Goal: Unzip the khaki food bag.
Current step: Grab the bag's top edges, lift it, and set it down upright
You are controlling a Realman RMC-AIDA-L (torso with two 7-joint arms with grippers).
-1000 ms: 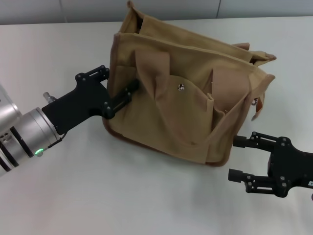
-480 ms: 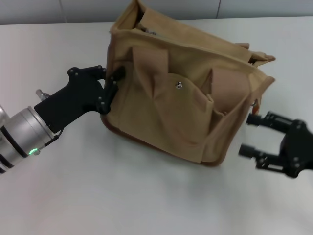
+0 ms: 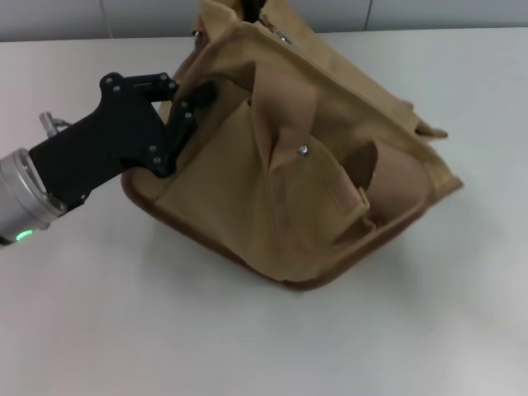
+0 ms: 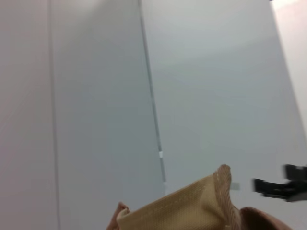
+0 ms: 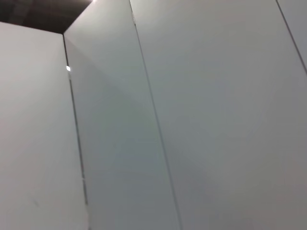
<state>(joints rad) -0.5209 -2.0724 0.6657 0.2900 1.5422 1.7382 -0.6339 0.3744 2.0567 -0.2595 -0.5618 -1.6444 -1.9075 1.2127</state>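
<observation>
Khaki food bag [image 3: 297,173] is sitting tilted on the white table [image 3: 165,330], its left end lifting. Left gripper [image 3: 194,99] is pressing into that end's upper corner, seemingly pinching the fabric, though the fold is hiding its fingertips. Right gripper is out of the head view.

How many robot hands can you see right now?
1. The left gripper is at the upper left corner of the khaki food bag, which is tipped on the white table. The right gripper is out of the head view.
</observation>
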